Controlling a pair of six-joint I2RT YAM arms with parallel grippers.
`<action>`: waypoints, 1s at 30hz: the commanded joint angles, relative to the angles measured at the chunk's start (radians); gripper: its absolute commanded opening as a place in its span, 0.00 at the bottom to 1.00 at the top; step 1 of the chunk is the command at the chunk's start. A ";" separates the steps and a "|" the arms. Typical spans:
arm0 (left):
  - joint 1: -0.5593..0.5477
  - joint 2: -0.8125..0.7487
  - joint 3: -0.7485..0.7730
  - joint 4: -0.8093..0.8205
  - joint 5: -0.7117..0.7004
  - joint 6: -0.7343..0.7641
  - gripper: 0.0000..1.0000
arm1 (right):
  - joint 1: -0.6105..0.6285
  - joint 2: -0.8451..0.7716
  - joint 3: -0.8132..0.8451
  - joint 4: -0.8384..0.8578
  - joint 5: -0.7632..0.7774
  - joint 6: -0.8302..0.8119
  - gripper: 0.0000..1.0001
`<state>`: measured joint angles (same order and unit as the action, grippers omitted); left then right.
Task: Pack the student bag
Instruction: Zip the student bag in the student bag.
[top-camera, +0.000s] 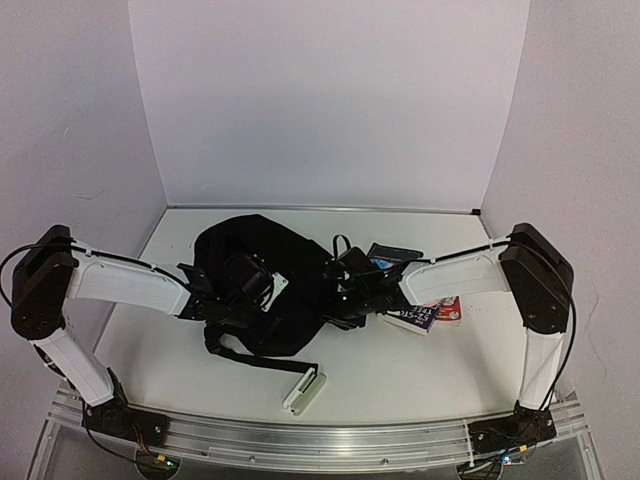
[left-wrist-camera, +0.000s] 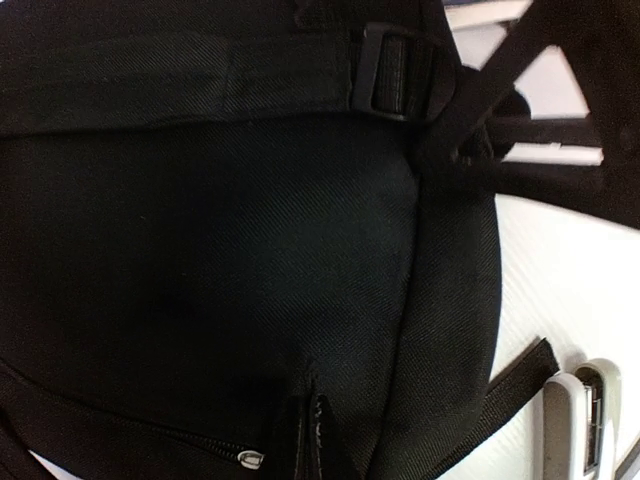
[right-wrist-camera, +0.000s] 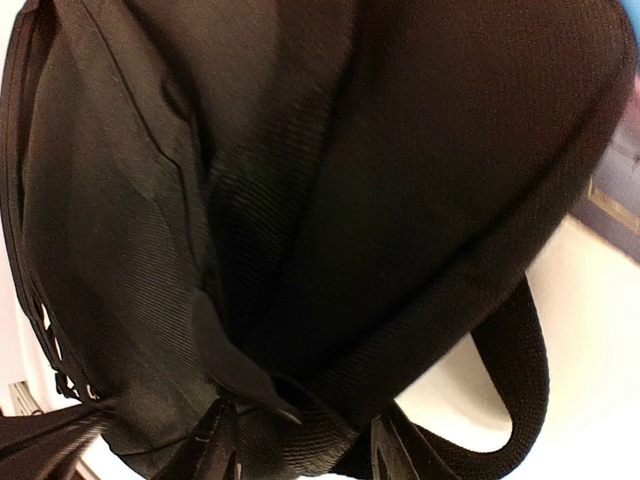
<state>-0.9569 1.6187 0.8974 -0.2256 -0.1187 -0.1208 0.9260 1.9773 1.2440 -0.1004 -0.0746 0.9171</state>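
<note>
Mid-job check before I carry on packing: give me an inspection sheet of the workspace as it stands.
Surface: white tabletop, no spills seen.
Job's things: large black soft fabric backpack lying mid-table, one strap trailing toward the near edge.
Clutter: white oblong case near the front; purple-and-red book and dark navy flat item right of the bag.
Hands: left hand shut, down on the bag's fabric; right hand has its fingers apart around the bag's thick edge, grip unclear.
Cables: thin black cables loop outside each arm's elbow, off the bag.
Surroundings: plain pale walls on three sides; nothing else seen.
</note>
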 joint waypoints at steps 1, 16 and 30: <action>-0.006 -0.100 -0.003 0.065 -0.010 -0.099 0.00 | 0.005 -0.035 -0.025 0.025 -0.044 0.024 0.44; -0.006 -0.149 -0.038 0.095 0.036 -0.191 0.00 | 0.024 0.084 0.022 0.070 -0.039 0.057 0.40; 0.117 -0.231 -0.133 0.158 0.055 -0.212 0.00 | 0.022 0.068 -0.021 0.060 0.044 0.074 0.00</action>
<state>-0.9198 1.4604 0.8011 -0.1417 -0.1028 -0.3157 0.9494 2.0449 1.2396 -0.0116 -0.0928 0.9897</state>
